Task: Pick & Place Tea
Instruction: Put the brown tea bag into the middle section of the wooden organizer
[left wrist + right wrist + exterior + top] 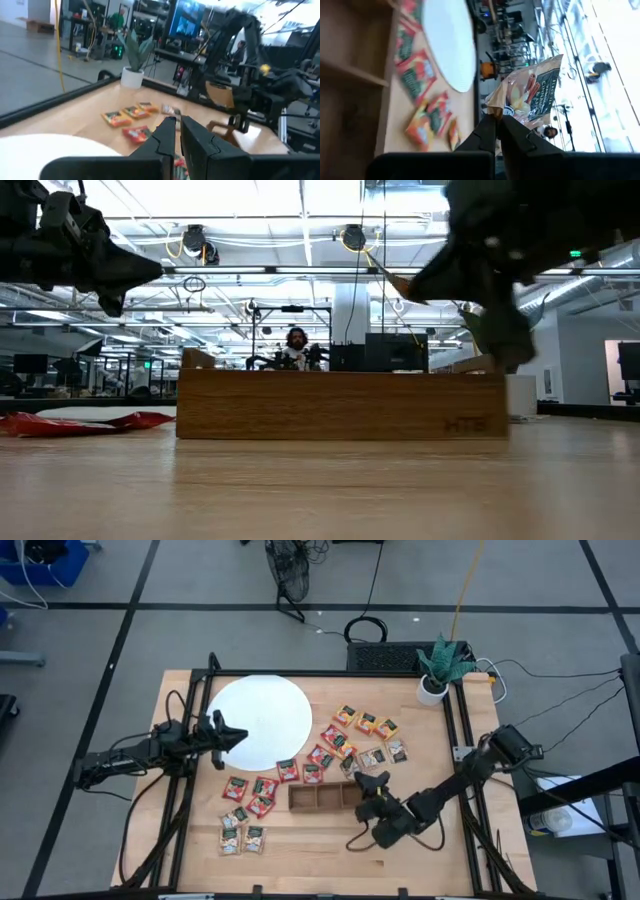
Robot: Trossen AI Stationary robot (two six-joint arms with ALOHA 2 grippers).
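Right gripper (496, 122) is clamped on one pale tea sachet (530, 92) — held by its corner, clear of the table. In the high view this gripper (372, 783) stands at the right end of the wooden tray (322, 797), just above its rightmost compartment. No sachet can be made out in the tray from overhead.

Left gripper (238, 736) hangs over the near-left edge of the white disc (262, 720), up-left of the tray, fingers (167, 131) drawn nearly together with only a narrow slit between them — nothing held.

Remaining sachets lie loose around the tray: red ones (262, 786) just left of it, pale ones (243, 836) below-left, mixed red and orange ones (364, 723) above and up-right of it.

Potted plant (436, 668) sits at the far-right table corner, well apart from the tray.
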